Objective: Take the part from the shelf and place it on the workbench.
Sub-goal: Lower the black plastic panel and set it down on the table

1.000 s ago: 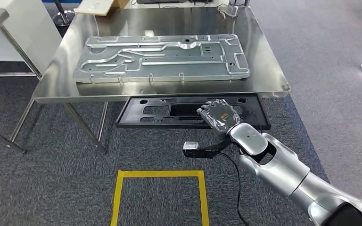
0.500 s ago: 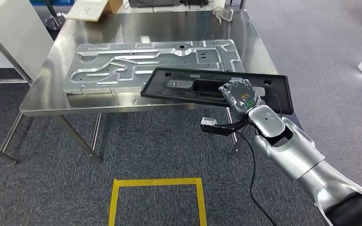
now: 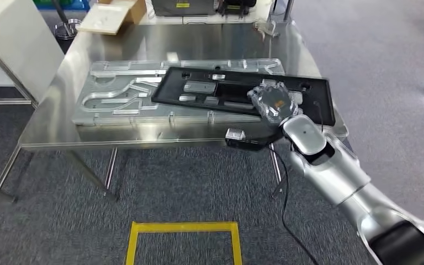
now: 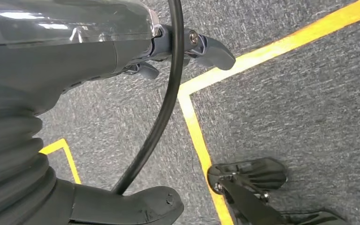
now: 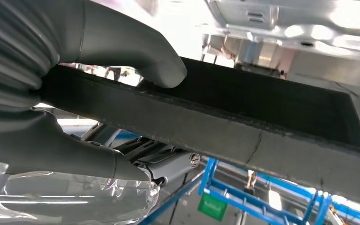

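The long black plastic frame part (image 3: pixel 243 94) is gripped by the right hand (image 3: pixel 271 102) above the steel workbench's (image 3: pixel 49 118) front right corner.

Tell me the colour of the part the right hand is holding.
Black. The part, gripped by the right hand, shows best in the head view, above the silver plate.

This is looking like a factory workshop or robotics test floor: a stainless steel tabletop (image 3: pixel 303 61) is carrying a machined aluminium plate (image 3: pixel 121 91), yellow tape (image 3: pixel 183 227) is marking a square on grey carpet (image 3: pixel 187 182), and blue metal racking (image 5: pixel 243 197) is standing nearby.
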Robot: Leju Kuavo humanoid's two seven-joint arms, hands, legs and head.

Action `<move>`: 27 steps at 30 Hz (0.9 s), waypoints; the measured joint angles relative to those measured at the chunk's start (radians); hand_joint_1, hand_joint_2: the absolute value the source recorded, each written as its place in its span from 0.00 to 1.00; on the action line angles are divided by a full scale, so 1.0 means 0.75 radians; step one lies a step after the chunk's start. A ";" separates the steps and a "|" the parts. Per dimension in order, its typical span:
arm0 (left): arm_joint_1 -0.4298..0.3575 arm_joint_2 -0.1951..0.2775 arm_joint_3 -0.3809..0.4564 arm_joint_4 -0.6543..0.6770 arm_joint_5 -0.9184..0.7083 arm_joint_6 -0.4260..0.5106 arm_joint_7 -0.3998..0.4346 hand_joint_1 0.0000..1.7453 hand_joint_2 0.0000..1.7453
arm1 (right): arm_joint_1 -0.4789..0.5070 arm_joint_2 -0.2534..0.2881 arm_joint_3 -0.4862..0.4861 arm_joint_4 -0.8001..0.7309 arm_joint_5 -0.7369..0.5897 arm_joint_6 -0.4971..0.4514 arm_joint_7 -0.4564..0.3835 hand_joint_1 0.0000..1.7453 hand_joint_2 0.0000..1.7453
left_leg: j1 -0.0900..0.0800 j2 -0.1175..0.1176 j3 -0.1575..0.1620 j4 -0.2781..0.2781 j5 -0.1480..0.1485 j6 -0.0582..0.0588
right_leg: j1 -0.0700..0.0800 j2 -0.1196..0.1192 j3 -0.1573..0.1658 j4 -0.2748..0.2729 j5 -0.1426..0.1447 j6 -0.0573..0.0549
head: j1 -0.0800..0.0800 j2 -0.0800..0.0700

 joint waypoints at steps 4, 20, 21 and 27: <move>-0.008 0.003 -0.001 0.000 0.000 0.000 0.001 0.00 1.00 | -0.010 0.011 -0.005 0.001 0.002 0.000 0.000 1.00 1.00 | 0.000 0.020 -0.014 0.078 -0.018 -0.029 | -0.005 0.008 0.051 -0.019 -0.022 -0.026 | 0.000 0.000; -0.010 0.005 -0.013 -0.003 0.000 -0.003 0.009 0.00 1.00 | 0.027 0.009 -0.099 0.143 -0.042 -0.078 -0.049 1.00 1.00 | 0.005 0.012 -0.163 -0.006 0.150 0.024 | 0.001 0.032 0.138 0.115 -0.185 0.016 | 0.000 0.000; -0.012 0.006 -0.013 -0.003 0.000 -0.004 0.009 0.00 1.00 | 0.035 0.020 -0.115 0.171 -0.049 -0.093 -0.057 1.00 1.00 | 0.005 0.011 -0.151 -0.008 0.141 0.027 | -0.004 0.031 0.087 0.194 -0.204 0.021 | 0.000 0.000; -0.010 0.006 -0.014 -0.003 0.000 -0.008 0.013 0.00 1.00 | 0.107 0.070 -0.167 0.295 -0.076 -0.119 -0.093 1.00 1.00 | 0.006 0.010 -0.057 -0.009 0.061 0.019 | -0.021 0.022 -0.043 0.175 -0.126 0.024 | 0.001 0.000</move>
